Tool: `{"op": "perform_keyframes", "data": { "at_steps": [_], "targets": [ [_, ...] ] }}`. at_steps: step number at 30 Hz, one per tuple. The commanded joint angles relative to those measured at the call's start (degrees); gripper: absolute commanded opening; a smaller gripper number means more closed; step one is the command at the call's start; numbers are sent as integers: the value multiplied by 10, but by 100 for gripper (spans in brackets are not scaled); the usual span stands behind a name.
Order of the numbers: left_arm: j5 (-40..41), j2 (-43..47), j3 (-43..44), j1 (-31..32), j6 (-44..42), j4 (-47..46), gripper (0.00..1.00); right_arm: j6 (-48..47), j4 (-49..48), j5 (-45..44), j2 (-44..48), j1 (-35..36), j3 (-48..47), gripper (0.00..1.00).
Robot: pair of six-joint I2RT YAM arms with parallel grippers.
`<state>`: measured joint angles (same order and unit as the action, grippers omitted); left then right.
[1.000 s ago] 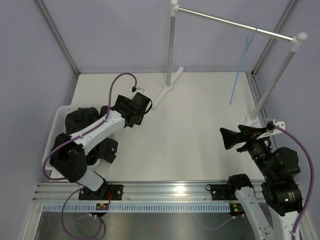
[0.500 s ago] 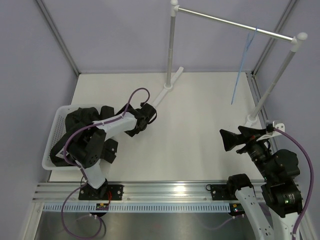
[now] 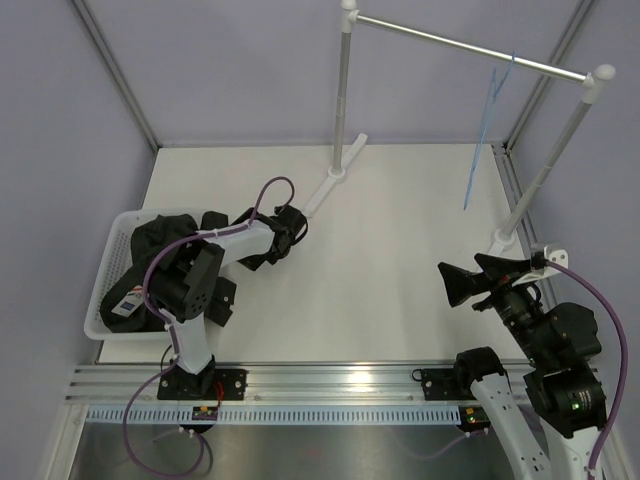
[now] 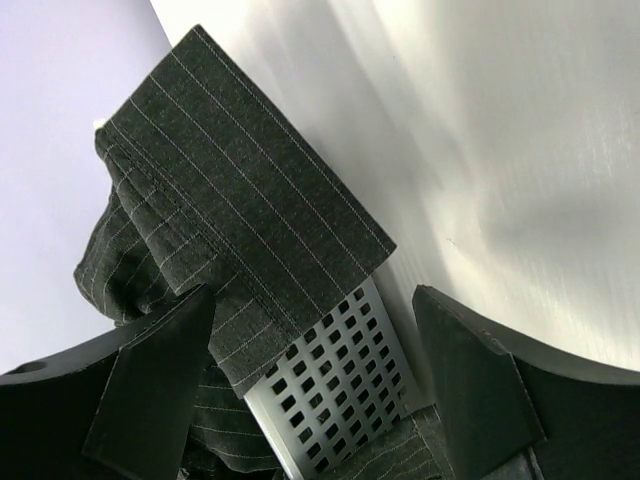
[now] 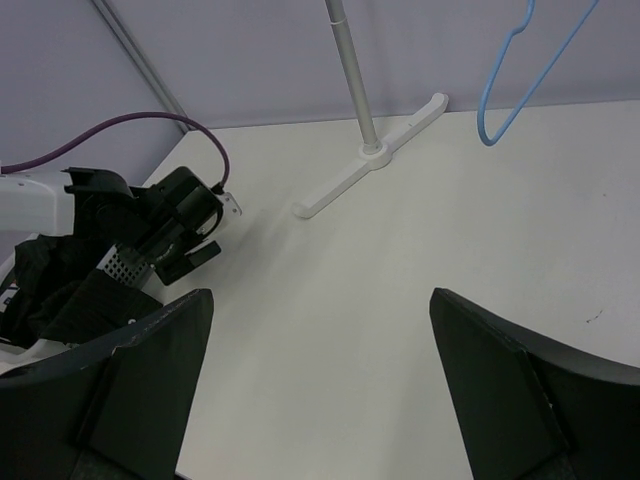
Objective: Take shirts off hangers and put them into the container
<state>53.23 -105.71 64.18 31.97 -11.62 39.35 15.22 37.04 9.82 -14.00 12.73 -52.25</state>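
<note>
Black shirt (image 4: 230, 190) with thin pale pinstripes, draped over white basket (image 4: 330, 375) with square-hole grid; light-blue hanger (image 5: 484, 130); white table (image 3: 400, 260); purple cable (image 5: 130, 130).

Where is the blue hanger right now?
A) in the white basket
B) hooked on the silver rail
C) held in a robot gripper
B: the blue hanger hangs by its hook from the silver rail, with no shirt on it.

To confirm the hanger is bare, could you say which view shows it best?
Right wrist view: the hanger shows face-on and bare. The top view gives only a thin edge-on line; the left wrist misses it.
</note>
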Motion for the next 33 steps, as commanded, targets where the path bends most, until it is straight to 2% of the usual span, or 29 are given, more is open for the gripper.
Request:
{"op": "perform_keyframes", "data": {
  "at_steps": [1,6,16,23,28,33],
  "targets": [
    [42,-8,16,2,-19,-29,84,-12,-26,-10,8,13,2,100],
    [71,-13,17,1,-50,-65,78,-16,-26,-14,9,21,4,100],
    [81,-27,16,1,-59,-70,71,-21,-27,-27,11,31,7,99],
    [77,-20,5,1,-59,-67,46,-22,-28,-34,14,35,9,99],
    [73,-5,2,1,-58,-67,18,-24,-27,-38,16,37,10,99],
    [72,7,-6,1,-55,-65,0,-25,-26,-39,17,38,9,100]
  ]
}}
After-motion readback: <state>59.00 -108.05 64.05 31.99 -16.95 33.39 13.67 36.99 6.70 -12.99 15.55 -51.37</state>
